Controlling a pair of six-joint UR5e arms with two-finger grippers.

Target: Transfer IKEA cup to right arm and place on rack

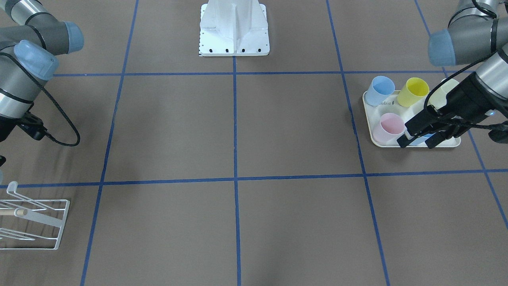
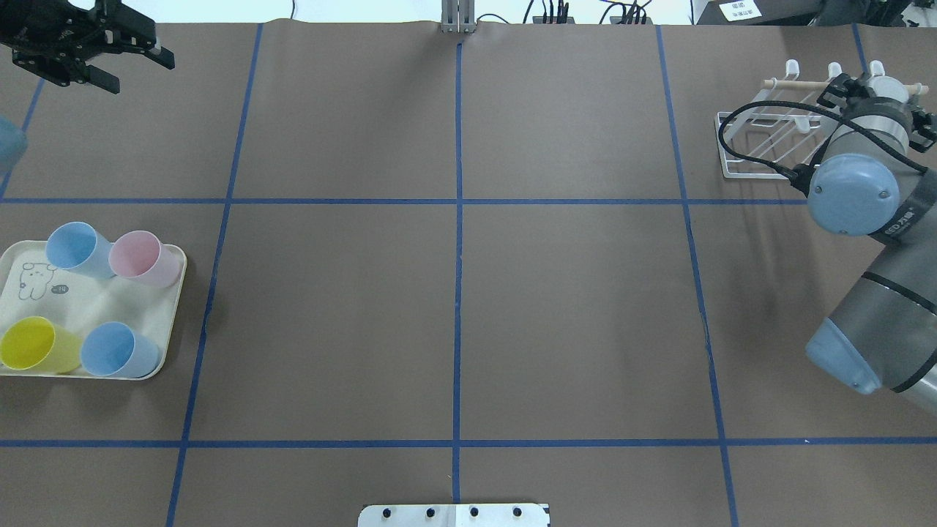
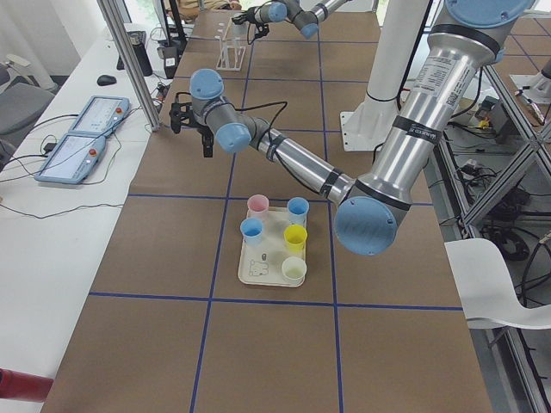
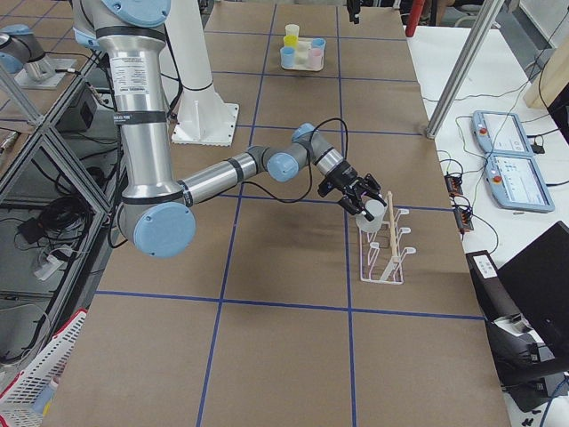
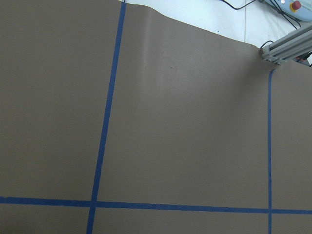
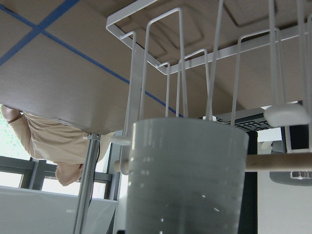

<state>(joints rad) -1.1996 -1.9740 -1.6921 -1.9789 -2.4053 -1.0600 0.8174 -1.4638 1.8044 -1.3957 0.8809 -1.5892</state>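
cup [image 6: 185,175] fills lower middle of wrist view | rack [image 2: 765,143] part-hidden | right jaws unseen

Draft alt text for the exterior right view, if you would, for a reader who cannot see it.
The right arm reaches across a brown table, its gripper holding a white cup close beside the wooden rod of a white wire rack. At the table's far end stand several coloured cups.

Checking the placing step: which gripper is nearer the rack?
Right. The right gripper is at the rack, holding a white cup by its prongs; the left gripper hangs open far away, beyond the tray.
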